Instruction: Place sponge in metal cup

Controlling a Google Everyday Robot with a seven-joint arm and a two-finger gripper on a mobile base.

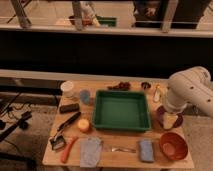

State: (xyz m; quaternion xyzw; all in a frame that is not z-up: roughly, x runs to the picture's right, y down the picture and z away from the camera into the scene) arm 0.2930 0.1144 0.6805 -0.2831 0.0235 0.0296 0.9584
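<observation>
Sponge (146, 150) lies untouched at front of table (120, 141). Gripper (169, 119) is parked by dark bowl (159, 114) at the right; whether it is open or closed cannot be told. Sponge should be approached from above and gripped across its narrow side. Metal cup (145, 85) sits behind green tray (100, 107).

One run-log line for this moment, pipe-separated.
sponge on table front, untouched | metal cup beyond green tray far-right corner | arm at table's right | pincer hidden behind arm
</observation>
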